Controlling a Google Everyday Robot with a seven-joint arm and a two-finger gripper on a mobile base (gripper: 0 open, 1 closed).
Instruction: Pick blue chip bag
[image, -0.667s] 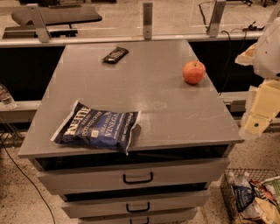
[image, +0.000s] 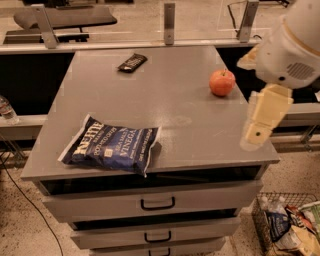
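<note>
**Blue chip bag lies flat at 7 o'clock, gripper off the table's right edge**

Taking the grey table top (image: 165, 95) as your dial, you see the blue chip bag (image: 111, 149) at about 7 o'clock. It lies flat near the front edge with its white lettering facing up. Your gripper (image: 259, 131) hangs at about 4 o'clock, over the table's right edge and well apart from the bag. It stands fully open. The red apple (image: 222, 82) sits at 2 o'clock, up-left of the gripper and clear of it. A small black wrapper (image: 132, 62) lies at 11 o'clock. A wire basket (image: 285, 225) of packets stands on the floor towards 5 o'clock.
</note>
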